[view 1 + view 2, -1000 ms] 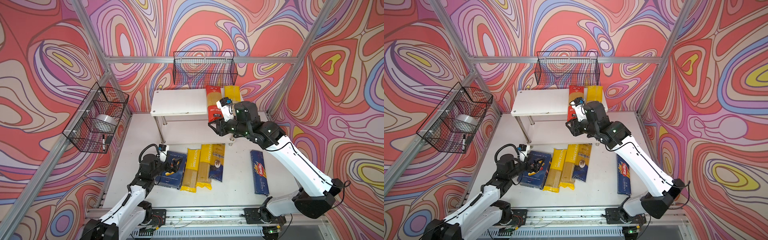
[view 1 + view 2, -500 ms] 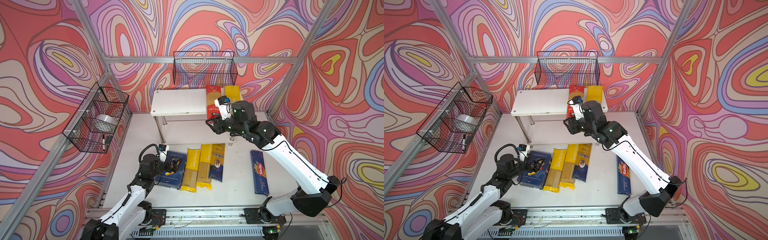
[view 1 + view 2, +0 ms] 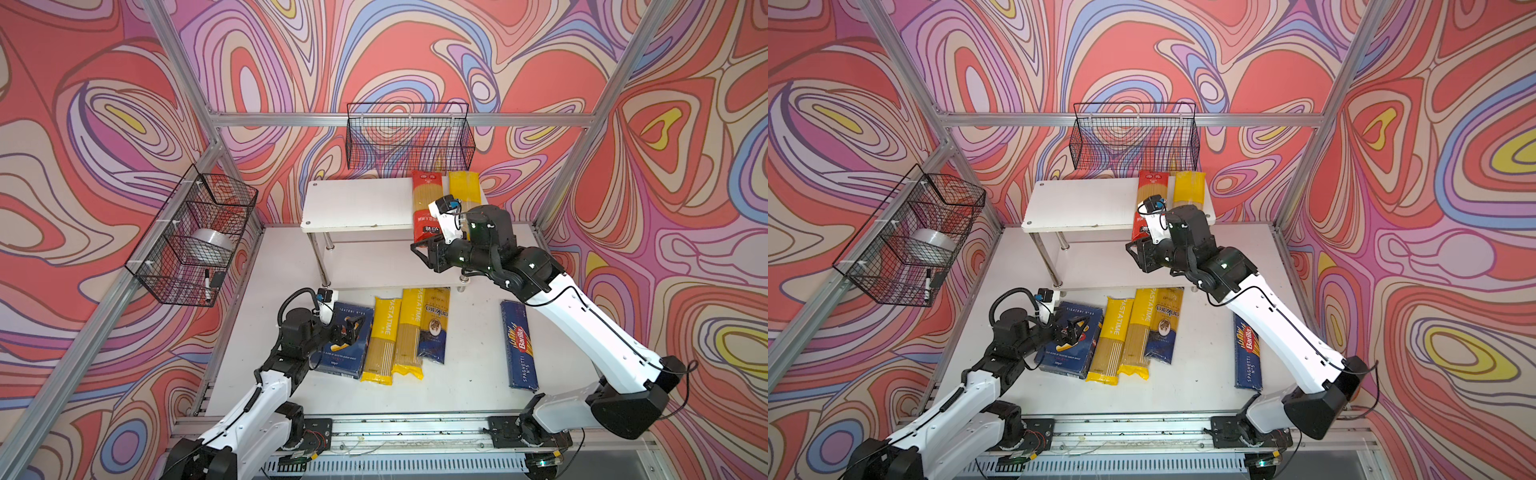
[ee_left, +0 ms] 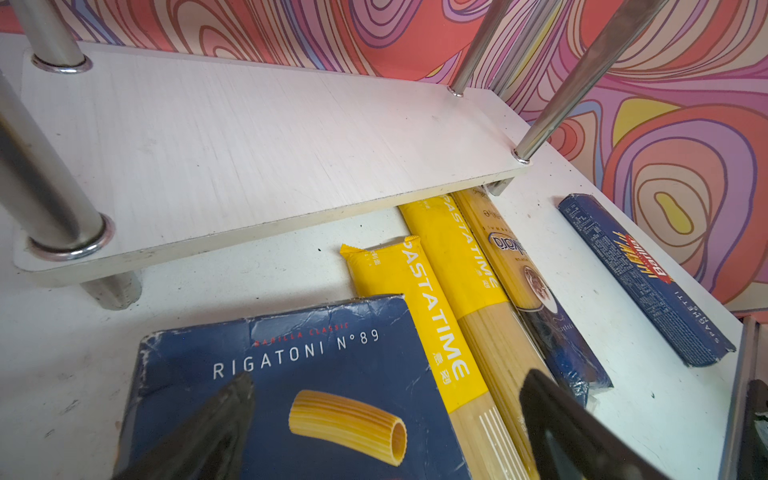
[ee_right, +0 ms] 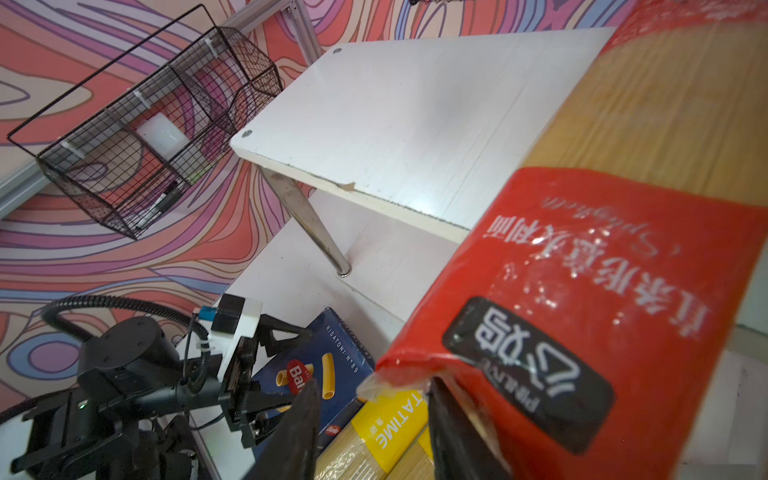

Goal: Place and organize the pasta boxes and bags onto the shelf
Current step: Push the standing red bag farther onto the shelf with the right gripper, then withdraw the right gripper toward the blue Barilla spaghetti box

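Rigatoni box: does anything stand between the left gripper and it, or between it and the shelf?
Nothing visible does. The left gripper hangs open over the rigatoni box, nothing between them. Between box and shelf lies only bare table, and the lower board facing it is bare.

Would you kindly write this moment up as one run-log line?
left pincer: open above rigatoni box | right pincer: open at near end of red bag | shelf top: red bag, yellow bag
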`<move>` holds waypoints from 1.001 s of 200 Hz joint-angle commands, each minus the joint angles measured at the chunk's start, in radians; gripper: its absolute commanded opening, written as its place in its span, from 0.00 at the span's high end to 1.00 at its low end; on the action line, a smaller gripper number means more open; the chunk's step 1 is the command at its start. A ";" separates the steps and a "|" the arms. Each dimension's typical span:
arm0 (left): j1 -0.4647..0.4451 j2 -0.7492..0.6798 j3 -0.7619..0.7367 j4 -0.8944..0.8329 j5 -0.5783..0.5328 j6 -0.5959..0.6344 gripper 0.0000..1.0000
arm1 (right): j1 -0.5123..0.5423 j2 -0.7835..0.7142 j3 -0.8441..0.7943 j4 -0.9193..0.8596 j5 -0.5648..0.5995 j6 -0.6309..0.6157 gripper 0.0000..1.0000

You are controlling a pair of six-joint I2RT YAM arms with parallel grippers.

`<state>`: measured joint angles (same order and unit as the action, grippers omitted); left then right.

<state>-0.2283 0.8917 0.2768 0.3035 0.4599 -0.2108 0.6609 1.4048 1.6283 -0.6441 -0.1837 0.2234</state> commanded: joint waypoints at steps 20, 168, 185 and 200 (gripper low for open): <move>-0.003 -0.001 0.005 0.017 -0.002 0.004 0.00 | 0.002 -0.064 -0.019 0.027 -0.086 -0.042 0.56; -0.003 0.015 0.013 0.014 -0.009 0.001 0.00 | 0.002 -0.356 -0.418 0.020 0.067 0.114 0.54; -0.003 0.018 0.015 0.014 -0.008 0.001 0.00 | 0.002 -0.393 -0.513 0.044 0.118 0.203 0.52; -0.003 0.019 0.015 0.016 -0.009 0.001 0.00 | 0.002 -0.421 -0.598 0.049 0.175 0.300 0.50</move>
<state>-0.2283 0.9062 0.2768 0.3031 0.4545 -0.2111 0.6609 1.0149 1.1393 -0.6113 -0.1249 0.3622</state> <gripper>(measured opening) 0.994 0.486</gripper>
